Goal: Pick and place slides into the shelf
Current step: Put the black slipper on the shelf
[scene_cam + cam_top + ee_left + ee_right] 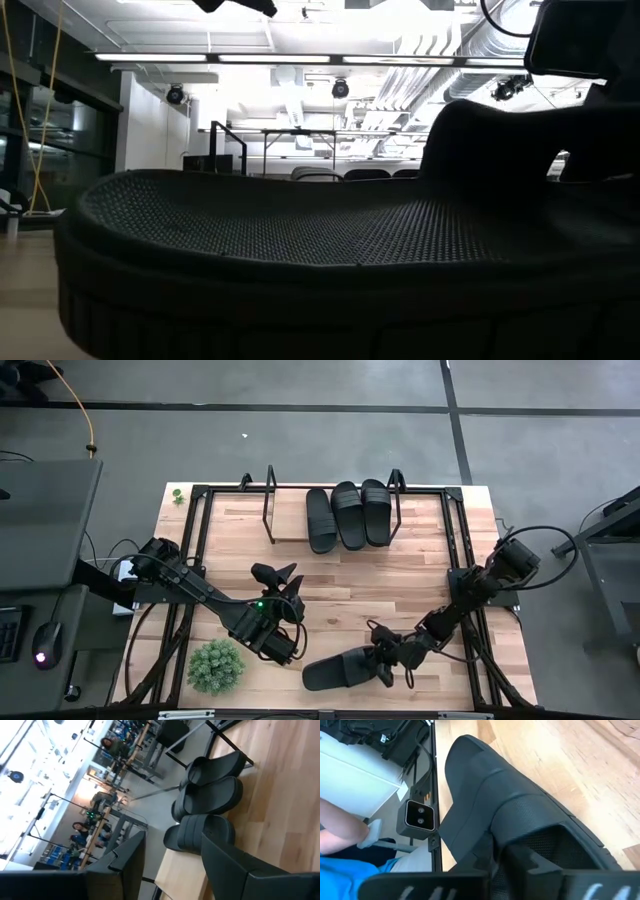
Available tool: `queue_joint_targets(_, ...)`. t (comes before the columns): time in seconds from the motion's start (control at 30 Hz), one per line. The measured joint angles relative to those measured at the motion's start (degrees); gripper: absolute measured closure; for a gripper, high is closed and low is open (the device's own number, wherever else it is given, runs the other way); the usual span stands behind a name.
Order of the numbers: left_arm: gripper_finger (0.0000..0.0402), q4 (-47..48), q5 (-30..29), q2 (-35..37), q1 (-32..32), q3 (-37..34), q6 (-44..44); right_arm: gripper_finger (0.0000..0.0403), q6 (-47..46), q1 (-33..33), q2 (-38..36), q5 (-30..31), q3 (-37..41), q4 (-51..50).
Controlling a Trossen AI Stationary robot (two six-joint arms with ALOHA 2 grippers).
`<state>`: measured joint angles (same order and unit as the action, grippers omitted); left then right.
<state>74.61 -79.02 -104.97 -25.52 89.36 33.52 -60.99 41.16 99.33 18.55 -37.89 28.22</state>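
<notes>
Three black slides (345, 515) lie side by side on the shelf (285, 530), a light board with black wire end frames at the table's far edge; the left wrist view shows these slides (210, 800) too. The fourth slide (335, 672) lies lengthwise along the near edge and fills the low view (300, 250). My right gripper (385, 658) is at this slide's right end, shut on it. My left gripper (283, 582) hovers open over the table's middle, touching nothing. My right gripper holds the fourth slide by its toe end (545, 842), at the wide strap (515, 810). The fingers (520, 865) come at a slant from the table's right and lie along the slide. The gripper's body hides the contact itself. The heel end points toward the table's left.
A small green plant (215, 665) stands near the left arm by the near edge. Black frame rails (195, 560) run along the table's left and right sides. A person's blue sleeve (350, 865) shows beyond the near edge. Bare wood lies between the shelf and the grippers.
</notes>
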Motion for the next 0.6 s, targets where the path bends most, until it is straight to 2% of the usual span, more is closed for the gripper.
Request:
queue_joint_targets(0.33, 0.0227, 0.0, 5.3, 0.0, 0.0, 0.0, -0.3, 0.0400, 2.9, -2.5, -1.0, -4.8, 0.0, -0.6)
queue_joint_targets(0.6, 0.0227, -1.0, 8.1, 0.0, 0.0, 0.0, -0.5, 0.0402, 7.5, -5.0, -6.5, -6.1, 0.0, -6.7)
